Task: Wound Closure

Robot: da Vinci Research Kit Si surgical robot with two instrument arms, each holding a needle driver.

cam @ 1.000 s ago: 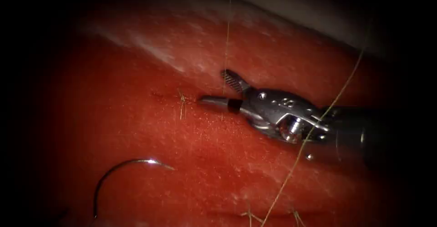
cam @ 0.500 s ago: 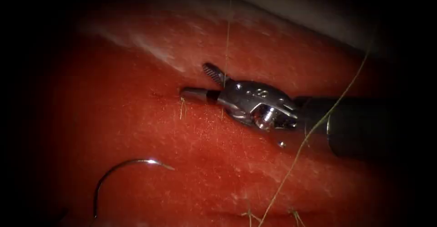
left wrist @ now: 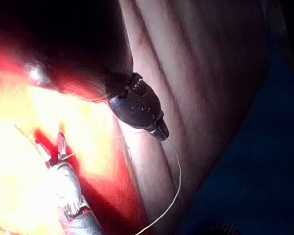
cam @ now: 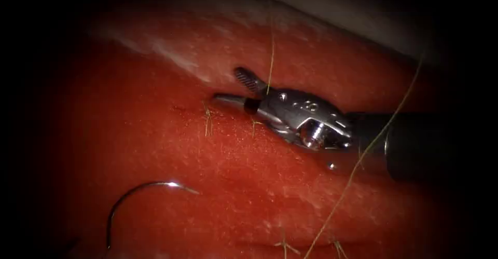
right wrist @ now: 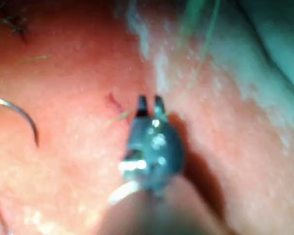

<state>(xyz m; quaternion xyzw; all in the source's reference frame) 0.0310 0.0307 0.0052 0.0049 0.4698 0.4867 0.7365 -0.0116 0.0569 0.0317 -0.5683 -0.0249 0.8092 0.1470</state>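
1. Right tool (cam: 236, 89) in from the right over the tissue (cam: 171, 150), tips just above the left part of the cut (cam: 189, 108); jaws parted in a moderate V, nothing held between them.
2. Thread (cam: 271, 51) taut and near vertical, crossing the gap of those jaws close to the hinge; impossible to tell whether touching metal there.
3. Second strand (cam: 363, 155) slanting down in front of the right tool's shaft, partly masking the wrist joint, ending near the old stitches (cam: 284, 246) at the lower edge.
4. Needle (cam: 136, 190) lying free and flat on the tissue, to the lower left of the cut, well apart from the right tool; gripped by neither tool, not in the tissue, both tip and tail exposed.
5. Cut ends of thread (cam: 208, 120) standing as short tufts at the cut, just beside the lower jaw's tip; another tuft under the jaw hinge.
6. From the left wrist view: left tool (left wrist: 162, 133) raised off to the side of the tissue, jaws pressed together on the thread, a pale loop curving away from the tips; right tool with its parted jaws seen beyond, over the bright tissue.
7. From the right wrist view: both jaw tips seen end on, slightly apart, a thin strand running between them; needle's curve off to one side on the tissue.
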